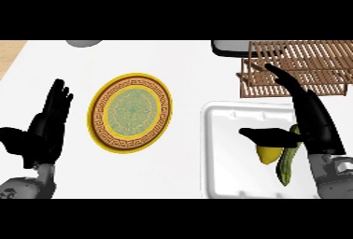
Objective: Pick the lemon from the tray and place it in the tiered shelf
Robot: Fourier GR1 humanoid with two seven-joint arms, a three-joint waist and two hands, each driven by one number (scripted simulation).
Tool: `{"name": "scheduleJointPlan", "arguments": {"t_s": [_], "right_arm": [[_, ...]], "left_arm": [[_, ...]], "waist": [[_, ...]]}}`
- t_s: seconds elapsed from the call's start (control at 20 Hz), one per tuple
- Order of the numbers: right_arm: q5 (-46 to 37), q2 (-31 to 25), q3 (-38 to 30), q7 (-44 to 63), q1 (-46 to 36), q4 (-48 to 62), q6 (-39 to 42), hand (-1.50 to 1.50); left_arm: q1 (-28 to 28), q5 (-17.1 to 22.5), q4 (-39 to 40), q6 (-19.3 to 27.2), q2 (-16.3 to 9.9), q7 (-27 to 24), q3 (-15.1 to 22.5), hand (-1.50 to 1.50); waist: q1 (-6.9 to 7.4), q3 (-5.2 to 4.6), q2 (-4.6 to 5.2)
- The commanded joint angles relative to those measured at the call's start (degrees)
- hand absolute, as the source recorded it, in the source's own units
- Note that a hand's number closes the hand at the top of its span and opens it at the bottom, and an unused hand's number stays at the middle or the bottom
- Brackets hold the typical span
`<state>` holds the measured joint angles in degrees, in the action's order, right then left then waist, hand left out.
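Observation:
A yellow lemon (267, 154) lies on the white tray (231, 140) at the lower right, next to a green cucumber (286, 165). My right hand (312, 122) hovers over the tray with its fingers straight, pointing up toward the shelf, and its thumb (265, 136) reaches left just above the lemon, partly hiding it. The wooden slatted tiered shelf (303, 65) stands at the upper right, beyond the tray. My left hand (43, 126) rests open at the left edge, fingers up.
A round plate (130, 112) with a yellow rim and patterned centre lies on the white counter left of the tray. A grey object (84, 43) shows at the top edge and a dark-rimmed white object (229, 47) sits left of the shelf.

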<state>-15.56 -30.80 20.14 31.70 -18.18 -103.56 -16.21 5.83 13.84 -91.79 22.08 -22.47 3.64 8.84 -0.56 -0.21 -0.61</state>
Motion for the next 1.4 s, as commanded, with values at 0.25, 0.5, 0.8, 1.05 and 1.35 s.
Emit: {"name": "scheduleJointPlan", "arguments": {"t_s": [0.25, 0.5, 0.8, 1.05, 1.35], "right_arm": [[-8.03, -6.35, 13.76, 30.61, -11.98, -4.47, 22.38, -1.50], [-11.27, -4.49, 20.70, 41.94, -17.94, -0.02, 33.94, -1.50], [-13.07, 3.21, 22.83, 48.51, -22.51, 9.48, 36.59, -1.50], [-17.55, 6.02, 26.92, 48.87, -22.78, 17.27, 37.47, -1.50], [-18.93, 4.01, 27.70, 50.25, -20.81, 22.86, 41.80, -1.50]], "left_arm": [[-1.18, -0.84, -2.37, -0.87, -0.31, 1.73, 1.76, 0.00], [1.31, 0.50, -1.38, -2.08, -0.73, 1.54, -0.27, 0.00], [1.77, -1.09, -1.25, -0.80, 0.33, 2.53, 0.66, 0.00], [0.96, -0.38, -2.17, -1.74, 0.20, 2.34, 0.15, 0.00], [0.43, -0.97, -2.76, -0.67, 0.40, 3.46, -0.01, 0.00]], "waist": [[2.50, -0.28, -0.03], [2.41, -0.25, 0.40], [1.88, -0.02, 0.56], [2.04, 0.02, 0.62], [0.88, 0.01, 0.39]]}}
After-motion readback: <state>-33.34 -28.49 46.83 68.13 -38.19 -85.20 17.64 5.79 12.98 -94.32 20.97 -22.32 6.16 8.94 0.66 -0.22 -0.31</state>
